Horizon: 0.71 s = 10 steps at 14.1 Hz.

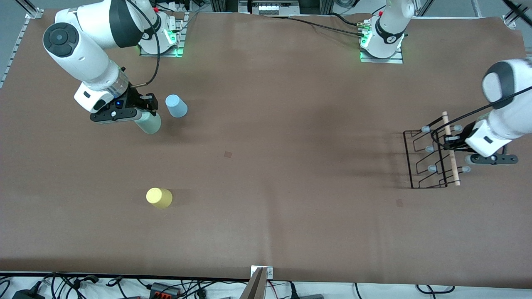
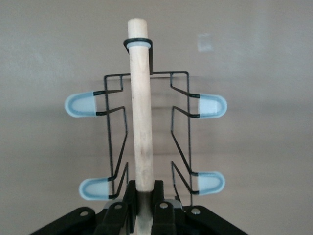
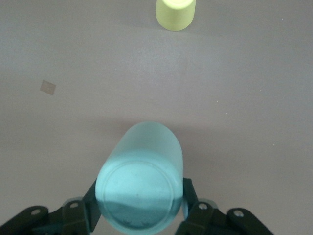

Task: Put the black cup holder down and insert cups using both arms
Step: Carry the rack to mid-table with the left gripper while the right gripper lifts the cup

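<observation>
A brown mat point(image 1: 266, 174) covers the table from end to end, with both arm bases along its farther edge. I see the right gripper point(image 1: 141, 114) high over the mat at the right arm's end, its jaws closed on the mint cup point(image 1: 149, 123); in the right wrist view that cup point(image 3: 141, 178) sits base-outward between the fingers point(image 3: 188, 198). The blue cup point(image 1: 176, 106) stands upside down just beside the gripper, toward the middle of the table and apart from the mint one. The yellow cup point(image 1: 159, 197) stands upside down well nearer the camera, alone on the mat; it also shows in the right wrist view point(image 3: 175, 13).

At the left arm's end, the left gripper point(image 1: 451, 143) is closed on the rod point(image 1: 451, 149) of the holder point(image 1: 428, 155). The left wrist view shows the fingers point(image 2: 157, 196) pinching the rod point(image 2: 141, 107) near 1 end, with 4 pale-tipped pegs point(image 2: 211, 105) spread on either side. I cannot tell whether the wire frame rests on the mat or hangs above it. No cup sits on any peg.
</observation>
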Tool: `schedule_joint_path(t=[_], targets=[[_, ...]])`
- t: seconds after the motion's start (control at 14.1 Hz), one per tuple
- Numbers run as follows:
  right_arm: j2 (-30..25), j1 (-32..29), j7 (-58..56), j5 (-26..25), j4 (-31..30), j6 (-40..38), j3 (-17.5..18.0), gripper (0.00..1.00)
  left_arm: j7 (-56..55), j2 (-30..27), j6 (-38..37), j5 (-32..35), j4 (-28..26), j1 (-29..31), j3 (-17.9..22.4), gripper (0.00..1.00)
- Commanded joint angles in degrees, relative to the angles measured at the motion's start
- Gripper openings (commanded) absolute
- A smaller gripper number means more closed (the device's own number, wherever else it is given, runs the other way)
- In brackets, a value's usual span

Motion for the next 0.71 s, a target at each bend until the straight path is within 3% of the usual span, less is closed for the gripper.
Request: schedule_joint_path(t=[0.0, 0.43, 0.64], targets=[[0.1, 0.3, -0.4, -0.6, -0.5, -0.2, 0.0, 0.16, 0.1, 0.8, -10.3, -0.3, 9.7, -2.3, -3.8, 0.01], [0.1, 0.8, -0.4, -0.6, -0.6, -1.7, -0.1, 0.16, -17.7, 1.6, -11.5, 0.1, 12.9, -11.3, -13.7, 0.01], [0.1, 0.8, -0.2, -0.6, -0.8, -1.9, 0.0, 0.17, -31.4, 5.6, -11.3, 0.1, 16.4, -20.5, -13.8, 0.01]])
